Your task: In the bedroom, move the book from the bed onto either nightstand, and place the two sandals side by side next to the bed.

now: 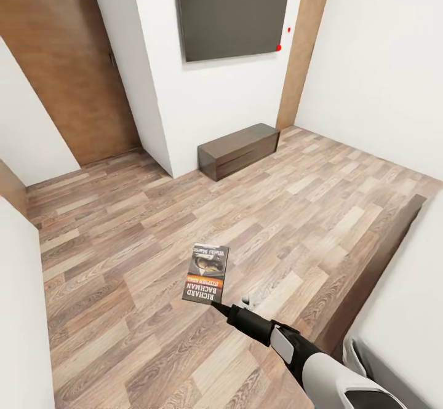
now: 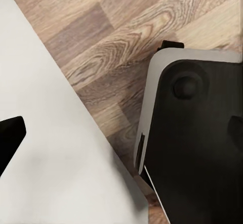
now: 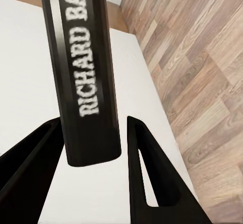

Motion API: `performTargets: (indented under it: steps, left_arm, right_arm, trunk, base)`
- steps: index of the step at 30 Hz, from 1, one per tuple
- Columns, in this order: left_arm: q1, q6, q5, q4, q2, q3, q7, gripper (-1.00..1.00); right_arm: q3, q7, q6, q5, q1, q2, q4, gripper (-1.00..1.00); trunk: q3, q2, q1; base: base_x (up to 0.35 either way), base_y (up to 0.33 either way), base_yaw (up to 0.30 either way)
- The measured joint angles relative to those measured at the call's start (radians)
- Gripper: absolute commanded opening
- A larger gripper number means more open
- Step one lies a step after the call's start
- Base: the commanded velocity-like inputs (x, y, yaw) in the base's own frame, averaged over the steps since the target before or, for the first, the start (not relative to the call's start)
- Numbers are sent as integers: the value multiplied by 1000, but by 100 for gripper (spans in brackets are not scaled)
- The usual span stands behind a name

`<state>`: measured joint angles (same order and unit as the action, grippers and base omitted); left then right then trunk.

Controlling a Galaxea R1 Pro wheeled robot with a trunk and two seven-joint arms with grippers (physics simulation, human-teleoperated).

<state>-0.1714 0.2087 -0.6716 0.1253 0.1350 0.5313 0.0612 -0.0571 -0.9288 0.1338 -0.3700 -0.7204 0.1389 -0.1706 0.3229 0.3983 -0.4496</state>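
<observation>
My right gripper (image 1: pixel 220 306) is shut on the lower edge of the book (image 1: pixel 207 272), a thin dark paperback with an orange band and white lettering. It holds the book above the wood-plank floor (image 1: pixel 141 237), cover facing up. In the right wrist view the book's spine (image 3: pixel 83 67) stands between the two black fingers (image 3: pixel 144 168), with a white surface behind it. The bed's pale mattress (image 1: pixel 412 286) and dark frame (image 1: pixel 384 255) lie along the right edge. One dark fingertip (image 2: pixel 9 138) of my left gripper hangs over a white surface. The sandals and nightstand are out of view.
A long low dark-wood bench (image 1: pixel 239 149) stands against the white wall under a dark panel (image 1: pixel 234 9). A brown door (image 1: pixel 67 58) is at the back left. A white surface (image 1: pixel 18 310) borders the left edge. My own dark base (image 2: pixel 197 143) sits on the floor.
</observation>
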Motion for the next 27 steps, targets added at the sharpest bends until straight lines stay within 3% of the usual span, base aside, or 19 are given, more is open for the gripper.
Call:
performTargets:
  steps: [12, 27]
  left_arm:
    - [0, 78, -2, -4, -6, -1, 0, 100]
    - [1, 121, 0, -5, -7, -1, 0, 100]
  right_arm:
    - [1, 3, -1, 52, 0, 1, 1, -100]
    - [0, 4, -40, 57, 7, 2, 1, -100]
  trunk:
    - [7, 0, 0]
    - [8, 0, 0]
  base:
    - [113, 90, 102]
    - [103, 93, 6]
